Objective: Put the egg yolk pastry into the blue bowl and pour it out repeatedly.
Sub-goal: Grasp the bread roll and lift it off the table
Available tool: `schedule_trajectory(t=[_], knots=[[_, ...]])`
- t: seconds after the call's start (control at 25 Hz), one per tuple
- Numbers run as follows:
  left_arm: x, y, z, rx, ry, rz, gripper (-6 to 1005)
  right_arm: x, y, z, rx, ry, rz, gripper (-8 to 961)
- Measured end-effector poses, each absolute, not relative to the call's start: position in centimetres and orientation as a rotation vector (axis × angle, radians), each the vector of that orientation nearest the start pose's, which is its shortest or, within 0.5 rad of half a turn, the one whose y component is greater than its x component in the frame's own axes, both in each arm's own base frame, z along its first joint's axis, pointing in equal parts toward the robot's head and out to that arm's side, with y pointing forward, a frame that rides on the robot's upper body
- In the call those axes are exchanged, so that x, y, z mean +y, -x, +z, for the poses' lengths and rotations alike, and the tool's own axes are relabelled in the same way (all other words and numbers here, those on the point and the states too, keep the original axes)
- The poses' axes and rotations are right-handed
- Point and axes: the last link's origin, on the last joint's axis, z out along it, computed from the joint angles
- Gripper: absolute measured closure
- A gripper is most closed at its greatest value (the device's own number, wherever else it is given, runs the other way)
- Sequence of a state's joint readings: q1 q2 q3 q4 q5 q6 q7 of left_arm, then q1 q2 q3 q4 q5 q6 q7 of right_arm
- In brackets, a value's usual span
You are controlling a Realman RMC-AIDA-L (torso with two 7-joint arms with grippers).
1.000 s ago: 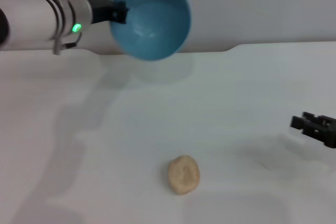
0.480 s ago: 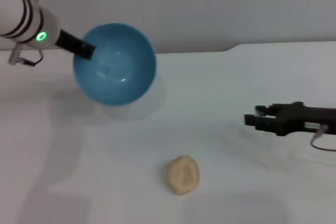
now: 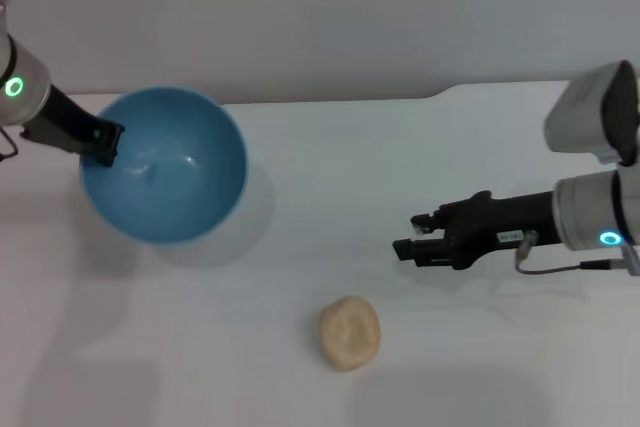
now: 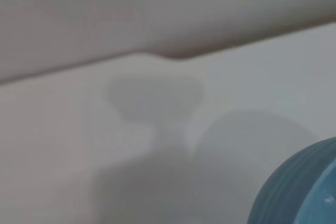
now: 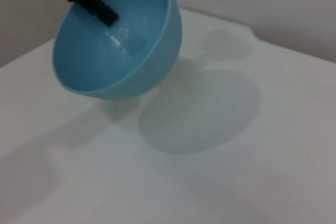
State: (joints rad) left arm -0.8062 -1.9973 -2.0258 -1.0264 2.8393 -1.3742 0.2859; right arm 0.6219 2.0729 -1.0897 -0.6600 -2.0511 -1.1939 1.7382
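Observation:
The blue bowl (image 3: 170, 172) hangs tilted just above the table at the left, its inside empty and facing up toward me. My left gripper (image 3: 101, 141) is shut on the bowl's left rim, and one finger (image 5: 93, 4) shows inside the bowl (image 5: 134, 51) in the right wrist view. The left wrist view catches only the bowl's outer wall (image 4: 296, 192) and a bit of its inside. The egg yolk pastry (image 3: 350, 332) lies alone on the table near the front middle. My right gripper (image 3: 412, 237) is open, reaching in from the right, above and to the right of the pastry with nothing between its fingers.
The white table (image 3: 330, 177) ends at a grey wall along the back, with a small step in that edge (image 3: 440, 95). The bowl's shadow (image 5: 199, 111) falls on the tabletop beside it. My right forearm (image 3: 590, 217) takes up the right side.
My left arm has carried the bowl down and to the left, from high at the back to just over the table. My right gripper has come in from the right edge toward the pastry.

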Motion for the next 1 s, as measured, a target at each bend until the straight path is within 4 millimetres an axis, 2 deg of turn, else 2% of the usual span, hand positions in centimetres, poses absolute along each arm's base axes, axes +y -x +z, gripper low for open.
schedule_trajectory(t=[0.24, 0.44, 0.72, 1.0], knots=[[41.7, 22.5, 4.8, -1.371, 2.068, 0.453, 987, 36.3, -23.8, -6.5, 0.803, 2.803, 0.164, 507], [41.2, 22.3, 3.8, -1.374, 2.103, 0.487, 987, 35.3, -22.8, -8.7, 0.785, 2.859, 0.126, 510], [40.9, 21.7, 2.4, -1.337, 2.150, 0.536, 986, 34.4, -22.2, -9.9, 0.806, 2.901, 0.113, 514], [40.7, 21.4, 1.9, -1.330, 2.169, 0.547, 986, 33.5, -22.9, -10.8, 0.842, 2.910, 0.043, 518]])
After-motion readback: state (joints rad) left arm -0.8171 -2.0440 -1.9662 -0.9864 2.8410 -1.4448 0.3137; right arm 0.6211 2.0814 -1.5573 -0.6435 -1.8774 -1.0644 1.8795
